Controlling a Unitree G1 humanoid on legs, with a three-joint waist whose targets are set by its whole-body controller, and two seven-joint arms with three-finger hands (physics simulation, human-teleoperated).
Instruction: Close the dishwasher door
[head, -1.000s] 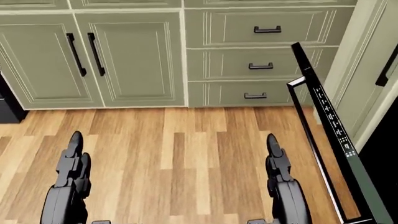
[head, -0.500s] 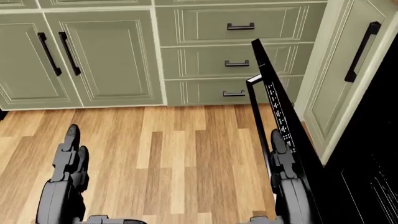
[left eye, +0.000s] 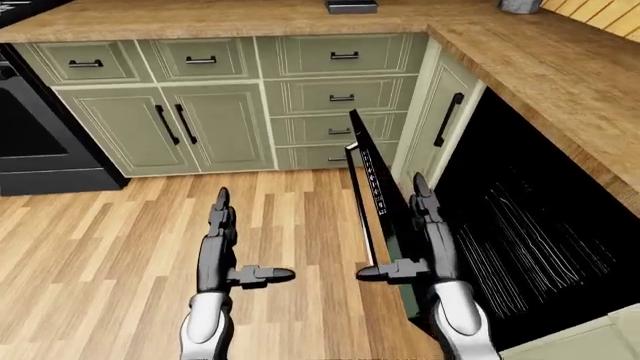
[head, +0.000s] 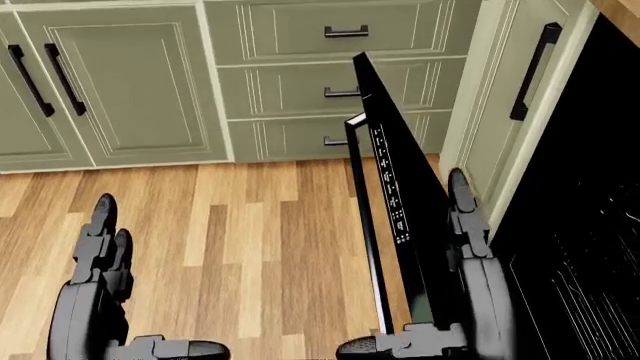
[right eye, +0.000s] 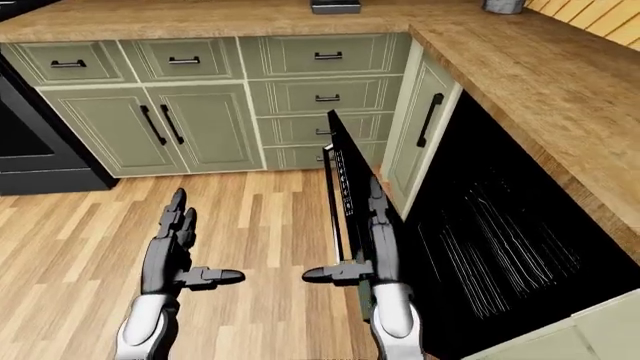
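Pretty flat, even lighting all around my dishwasher door, no real shadows or glare on it. Nearly everything's sharp, just slight blur on my arms. Right of the door, the cavity is just black.

Glossy black dishwasher door, matt sage painted cabinets, smooth wood-plank floor, wooden countertop.

3 head-mounted views, all angled downward; nearer head view sharing dishwasher door with both eye views
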